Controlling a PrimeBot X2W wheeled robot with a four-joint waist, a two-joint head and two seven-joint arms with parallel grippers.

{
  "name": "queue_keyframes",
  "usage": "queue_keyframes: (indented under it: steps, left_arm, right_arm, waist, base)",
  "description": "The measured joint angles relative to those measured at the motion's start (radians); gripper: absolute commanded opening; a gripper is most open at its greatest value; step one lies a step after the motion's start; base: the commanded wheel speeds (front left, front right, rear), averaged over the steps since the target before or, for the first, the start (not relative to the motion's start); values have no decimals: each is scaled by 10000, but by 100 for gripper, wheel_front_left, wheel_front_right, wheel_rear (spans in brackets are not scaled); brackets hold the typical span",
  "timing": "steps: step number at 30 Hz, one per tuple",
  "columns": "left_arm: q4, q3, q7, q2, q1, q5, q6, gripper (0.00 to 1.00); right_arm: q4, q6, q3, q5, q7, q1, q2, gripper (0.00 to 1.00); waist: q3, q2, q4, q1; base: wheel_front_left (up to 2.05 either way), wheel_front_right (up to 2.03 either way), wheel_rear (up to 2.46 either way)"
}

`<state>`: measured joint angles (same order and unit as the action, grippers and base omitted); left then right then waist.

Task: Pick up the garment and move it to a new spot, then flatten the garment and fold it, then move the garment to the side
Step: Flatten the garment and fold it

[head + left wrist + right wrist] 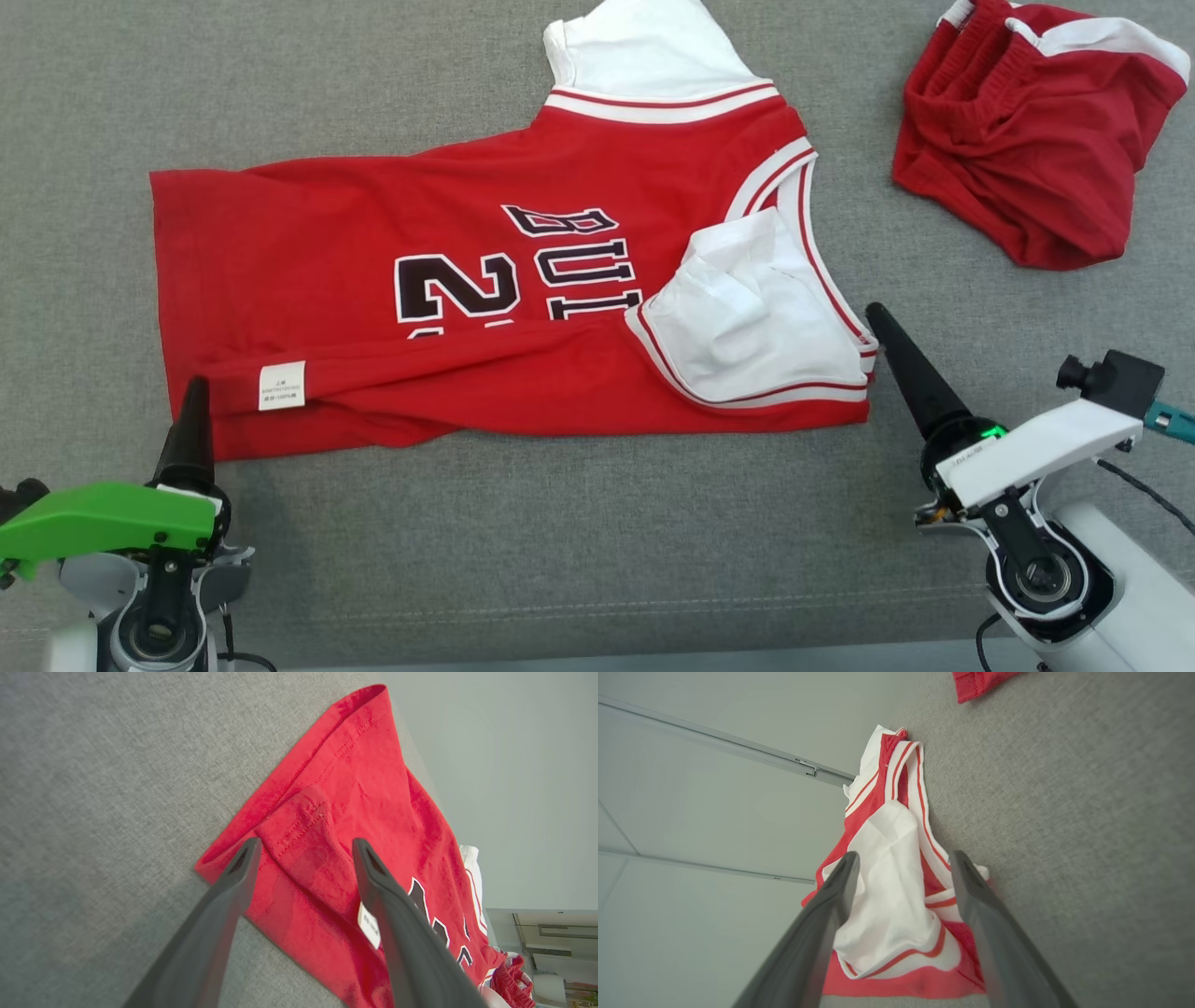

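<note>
The garment (327, 243), a red jersey with white sleeves and black lettering, lies spread on the grey surface with its near long edge folded over, white label (281, 385) facing up. My left gripper (194, 392) stands open at the garment's lower left corner; in the left wrist view its fingers (233, 882) straddle the folded red hem (373, 788) without pinching it. My right gripper (878, 319) is open at the garment's right edge. In the right wrist view its fingers (971, 891) stand on either side of the folded white sleeve (896, 891).
Crumpled red shorts with white trim (1027, 131) lie at the back right, apart from the jersey. The grey fabric surface (560, 541) stretches bare in front of the jersey, with its front edge near the bottom of the head view.
</note>
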<state>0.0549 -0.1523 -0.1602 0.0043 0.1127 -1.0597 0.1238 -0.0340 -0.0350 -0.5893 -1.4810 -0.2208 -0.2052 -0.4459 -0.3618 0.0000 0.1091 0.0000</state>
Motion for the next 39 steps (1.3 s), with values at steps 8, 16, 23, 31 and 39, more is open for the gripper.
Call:
queue_keyframes:
  steps: [8,16,23,31,39]
  left_arm:
    - [-61,-75,213,134,-784,-1269,4,100]
    - [109,593,219,221,-1187,-3206,6,100]
    - [387,798,510,293,-1157,-3545,-10,100]
    - [685,1114,780,383,-899,-3745,-17,100]
    - [961,1350,1016,431,-389,-3699,-17,100]
  right_arm:
    - [104,-27,36,-374,-176,1228,341,100]
    - [123,-176,105,-493,-213,1949,535,100]
    - [29,-265,73,-462,-224,1878,706,100]
    - [-88,-278,-50,-401,-224,1493,920,100]
    - [-203,-351,-148,-295,-222,1304,999,100]
  waist:
    - [157,0,-49,0]
    - [126,0,54,0]
    - [51,0,72,0]
    - [-87,0,140,0]
    - [-247,0,180,0]
  base:
    - [0,0,0]
    - [0,0,0]
    - [0,0,0]
    - [0,0,0]
    - [0,0,0]
